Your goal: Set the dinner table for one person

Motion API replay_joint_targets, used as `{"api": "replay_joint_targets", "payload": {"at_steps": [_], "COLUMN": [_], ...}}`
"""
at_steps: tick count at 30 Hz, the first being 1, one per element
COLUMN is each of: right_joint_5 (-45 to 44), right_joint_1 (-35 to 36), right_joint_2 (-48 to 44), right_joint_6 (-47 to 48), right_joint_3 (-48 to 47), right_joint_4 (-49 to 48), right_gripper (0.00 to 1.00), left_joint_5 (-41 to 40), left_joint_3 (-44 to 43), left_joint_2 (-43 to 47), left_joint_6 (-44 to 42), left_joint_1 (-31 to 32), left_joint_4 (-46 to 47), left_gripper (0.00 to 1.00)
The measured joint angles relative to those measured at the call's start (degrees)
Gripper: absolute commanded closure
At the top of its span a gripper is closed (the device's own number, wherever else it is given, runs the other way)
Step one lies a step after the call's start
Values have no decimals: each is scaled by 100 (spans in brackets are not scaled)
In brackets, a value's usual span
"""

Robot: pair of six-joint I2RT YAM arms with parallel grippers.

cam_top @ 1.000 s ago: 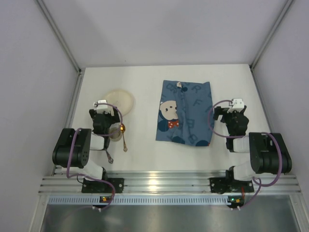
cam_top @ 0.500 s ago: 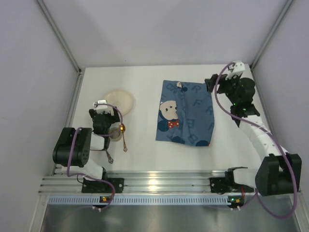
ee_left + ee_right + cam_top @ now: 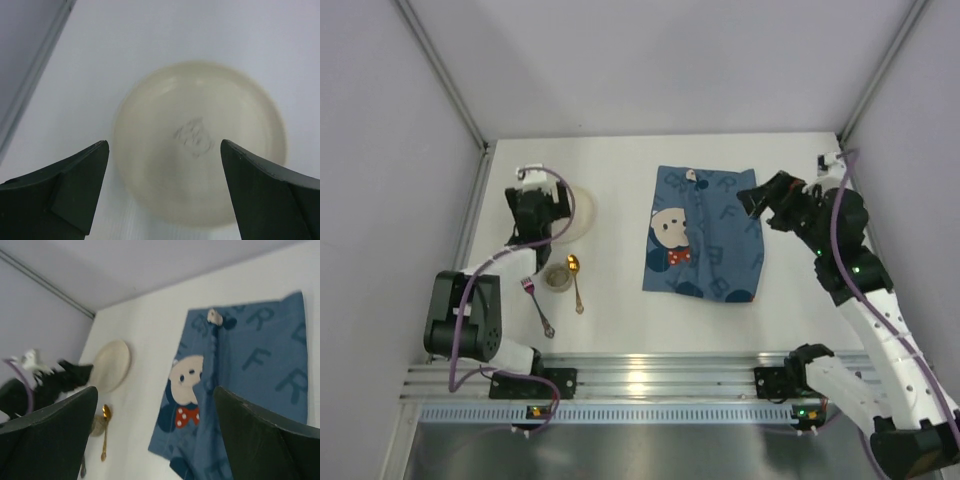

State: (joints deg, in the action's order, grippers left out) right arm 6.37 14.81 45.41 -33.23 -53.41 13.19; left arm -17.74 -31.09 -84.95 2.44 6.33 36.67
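White table [image 3: 620, 185] fills the cell floor; a blue mat [image 3: 705, 235] lies on it right of centre, right gripper [image 3: 155, 390] above its edge, jaws wide, empty; left gripper [image 3: 162, 147] hangs over the plate [image 3: 200, 100], likewise wide and empty.

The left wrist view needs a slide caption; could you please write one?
Left gripper, jaws open, hovers over a cream plate on the white dinner table.

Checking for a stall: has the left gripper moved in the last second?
Yes: the left gripper moved farther out, off the cup and over the plate.
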Motion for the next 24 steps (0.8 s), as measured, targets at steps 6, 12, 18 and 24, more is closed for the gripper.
{"api": "replay_joint_targets", "payload": {"at_steps": [6, 12, 18, 24], "right_joint_5": [17, 195, 385, 518], "right_joint_1": [-11, -11, -11, -11], "right_joint_2": [1141, 1104, 973, 684], "right_joint_6": [-125, -236, -256, -111], "right_joint_3": [-199, -223, -208, -208], "right_joint_4": [1449, 1882, 2194, 2472], "right_gripper": [0, 0, 0, 0], "left_joint_5": [531, 2098, 3062, 3062], "left_joint_3": [-3399, -4730, -2765, -4752], "left_joint_2": [70, 229, 402, -925], "left_joint_6": [833, 2616, 5425, 5274], "left_joint_1": [17, 15, -52, 234], "left_joint_4": [-2382, -2942, -160, -2861], "left_gripper": [1, 2, 2, 2]}}
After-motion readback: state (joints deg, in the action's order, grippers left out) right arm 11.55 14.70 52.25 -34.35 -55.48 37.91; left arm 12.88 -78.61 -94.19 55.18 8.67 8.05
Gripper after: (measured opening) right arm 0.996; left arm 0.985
